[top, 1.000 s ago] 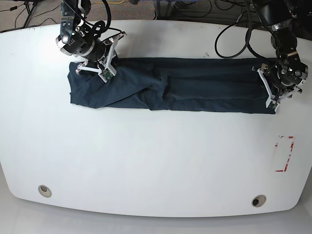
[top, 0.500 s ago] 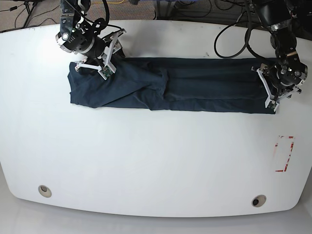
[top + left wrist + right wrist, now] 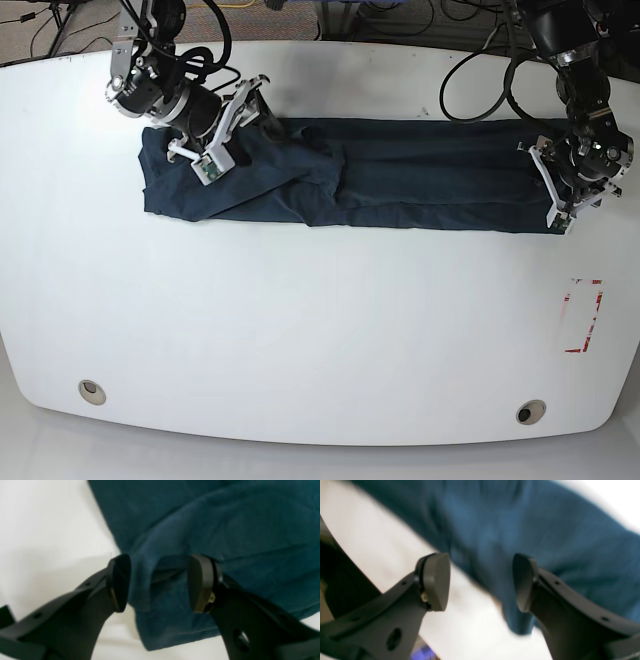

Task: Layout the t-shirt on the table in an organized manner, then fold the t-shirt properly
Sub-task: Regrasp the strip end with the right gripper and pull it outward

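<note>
The right gripper [image 3: 228, 138] has let go and lifted, jaws wide. The navy t-shirt [image 3: 400, 185] lies in a long band. The left gripper [image 3: 158, 582] hovers part open over its edge fold.

Beyond the far edge of my work surface, along the top of the frame, I see a strip of speckled grey-brown carpet floor [image 3: 90, 25]. Black cables [image 3: 395, 18] trail across it in loops at upper left and upper centre. Even, soft light falls from overhead, with faint shadows.
</note>
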You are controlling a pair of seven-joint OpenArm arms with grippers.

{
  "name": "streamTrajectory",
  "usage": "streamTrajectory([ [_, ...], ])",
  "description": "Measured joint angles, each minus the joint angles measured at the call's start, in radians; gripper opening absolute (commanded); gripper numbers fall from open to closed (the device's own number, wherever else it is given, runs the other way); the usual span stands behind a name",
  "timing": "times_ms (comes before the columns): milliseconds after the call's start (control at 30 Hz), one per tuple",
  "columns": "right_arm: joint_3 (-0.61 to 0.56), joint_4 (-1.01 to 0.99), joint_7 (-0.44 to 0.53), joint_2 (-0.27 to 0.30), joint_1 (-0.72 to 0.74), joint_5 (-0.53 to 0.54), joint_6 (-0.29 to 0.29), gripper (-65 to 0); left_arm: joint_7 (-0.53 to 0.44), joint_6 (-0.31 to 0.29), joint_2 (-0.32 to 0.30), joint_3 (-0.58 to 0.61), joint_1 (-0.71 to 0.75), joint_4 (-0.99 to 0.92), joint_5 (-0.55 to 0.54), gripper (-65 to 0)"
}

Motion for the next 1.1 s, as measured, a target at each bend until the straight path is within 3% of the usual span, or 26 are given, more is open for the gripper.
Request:
streamTrajectory([
  [167,0.007,-0.003,0.002,-0.033,0.061,0.069,0.000,-36.8,-0.003,0.000,0.001,0.001,-0.010,0.009,-0.002,-31.1],
  [433,-0.022,-0.107,0.008,-0.123,0.126,-0.144,0.000,-47.1,0.001,0.000,0.000,0.000,-0.006,0.008,0.000,-31.1],
  [567,-0.042,-0.167,0.016,-0.119,0.134,-0.244,-0.001,-48.0,0.000,0.000,0.003,0.001,-0.008,0.008,-0.001,-31.1],
  [700,-0.066,-0.240,0.088,-0.120,0.139,-0.319,-0.006,-48.4,0.001,0.000,0.000,0.000,-0.006,0.008,0.000,-31.1],
  [900,-0.080,-0.338,0.163,-0.122,0.138,-0.343,-0.002,-48.4,0.000,0.000,0.000,0.001,-0.005,0.007,-0.002,-31.1],
  [1100,-0.082,-0.282,0.138,-0.120,0.124,-0.368,-0.003,-47.9,0.000,0.000,0.001,0.000,-0.007,0.006,-0.001,-31.1],
])
